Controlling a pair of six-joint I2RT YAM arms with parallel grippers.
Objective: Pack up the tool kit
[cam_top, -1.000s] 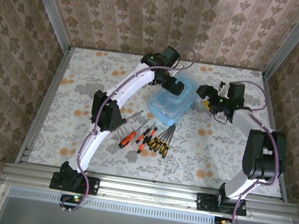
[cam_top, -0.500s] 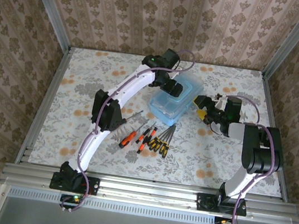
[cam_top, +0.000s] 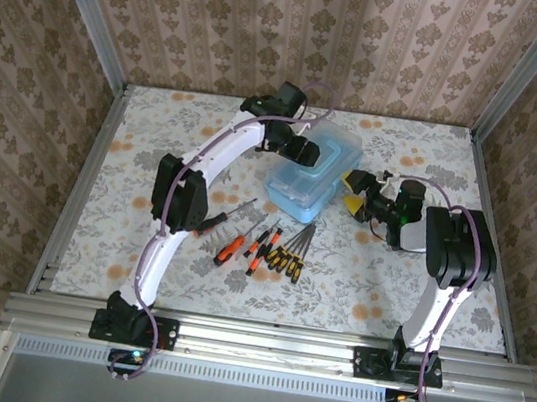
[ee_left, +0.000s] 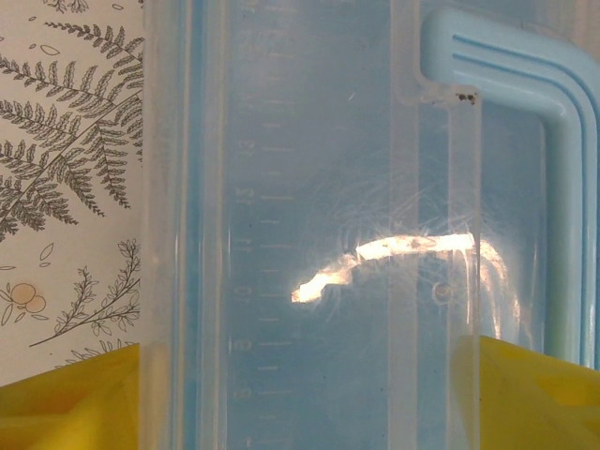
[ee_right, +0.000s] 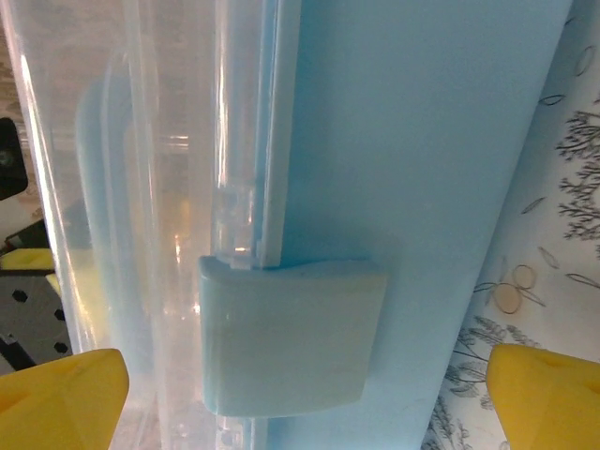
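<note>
The blue tool box with a clear lid stands at the middle of the table. My left gripper reaches down onto its top. In the left wrist view the clear lid and the blue handle lie under my left gripper, and both yellow fingers are closing at the lid's sides. My right gripper is at the box's right side. It stands open, with the blue latch between its fingers and untouched. Several screwdrivers lie loose in front of the box.
A floral cloth covers the table, with bare room on its left half and near right. Metal rails and patterned walls close in the sides and back. The right arm's elbow hangs over the right part.
The right gripper came down beside the box's right end and opened a little wider. The left jaws narrowed over the lid. The box shifted slightly away.
</note>
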